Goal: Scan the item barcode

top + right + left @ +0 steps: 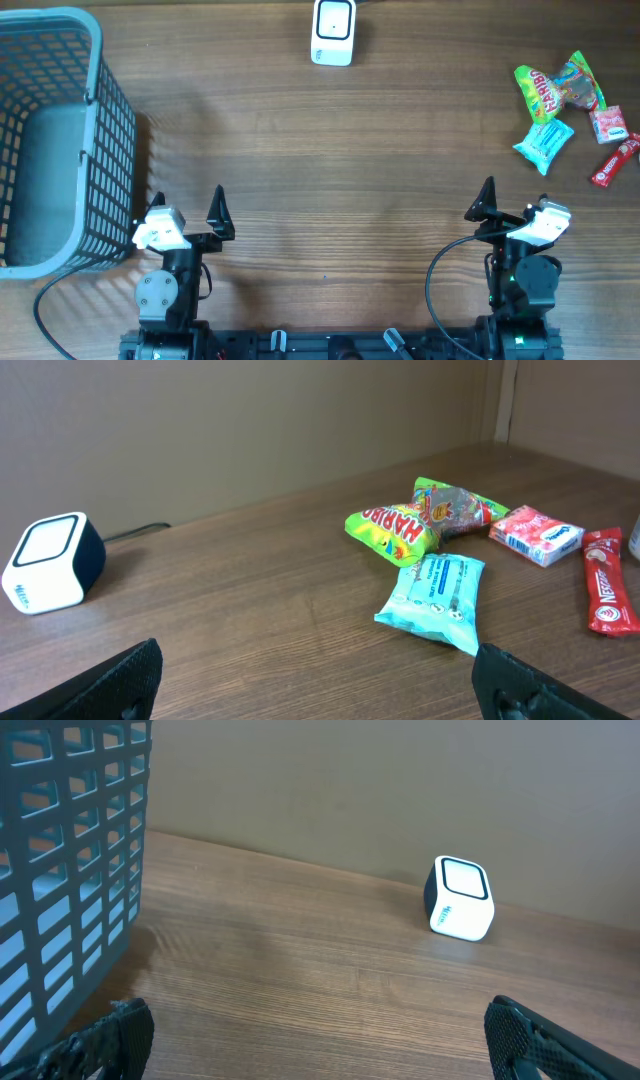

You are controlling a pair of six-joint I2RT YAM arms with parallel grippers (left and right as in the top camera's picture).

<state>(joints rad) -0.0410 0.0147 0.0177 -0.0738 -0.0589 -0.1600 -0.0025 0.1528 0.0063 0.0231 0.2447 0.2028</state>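
A white cube scanner (333, 32) with a dark cable stands at the far middle of the table and shows in both wrist views (460, 898) (52, 563). At the far right lies a cluster of items: a yellow-green Haribo bag (537, 92) (392, 532), a colourful sweet bag (578, 82) (455, 505), a light blue pack (544, 142) (432, 590), a red-and-white packet (610, 124) (536, 534) and a red bar (614, 162) (605, 593). My left gripper (188, 205) (320, 1040) is open over bare wood at the near left. My right gripper (515, 200) (320, 680) is open at the near right, short of the blue pack. Neither holds anything.
A tall grey-blue mesh basket (115, 130) (90, 870) fills the left side of the table, close beside my left gripper. A wall runs behind the table's far edge.
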